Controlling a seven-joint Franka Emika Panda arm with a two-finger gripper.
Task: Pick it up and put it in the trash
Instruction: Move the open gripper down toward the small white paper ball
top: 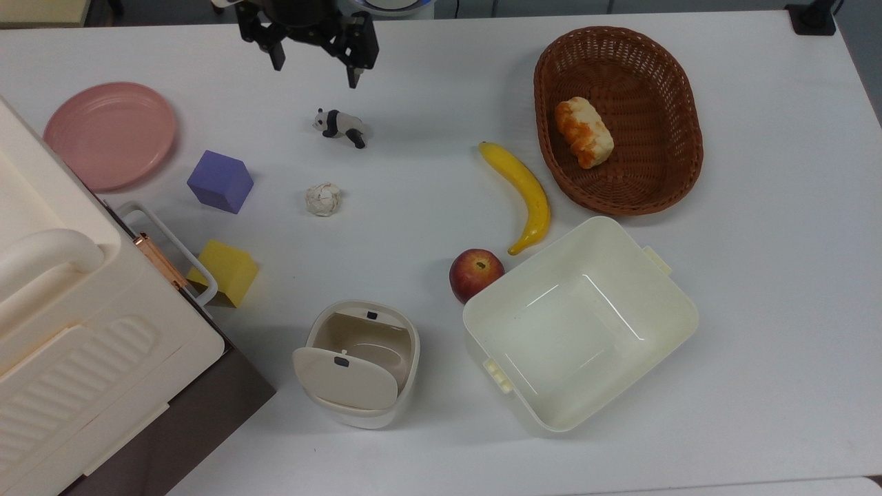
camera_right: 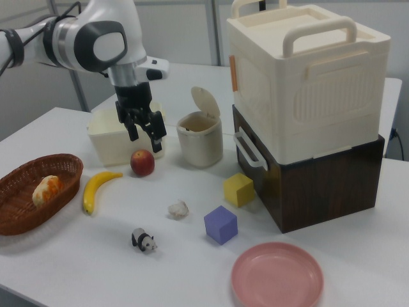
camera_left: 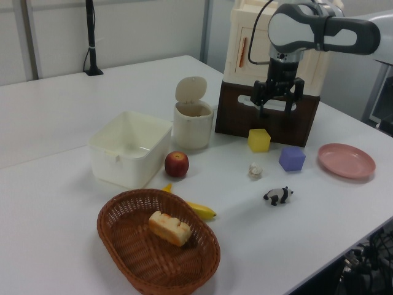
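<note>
With its fingers spread apart and holding nothing, the gripper (top: 315, 67) hangs high above the table, the paper ball (top: 323, 199) lying below and well beyond the fingertips past the panda figurine (top: 339, 127), so descend centred over the ball, clear of the panda

A broad white table (camera_left: 55, 110) fills the workspace, evenly lit with soft shadows. Behind it in the left view stand pale wall panels (camera_left: 141, 27) split by grey uprights, and a black pole (camera_left: 91, 37) rises from a base at the table's far edge. A black clamp (top: 813, 17) sits at a corner in the top view. Dark cables (camera_left: 368, 261) hang below the table's near edge.
</note>
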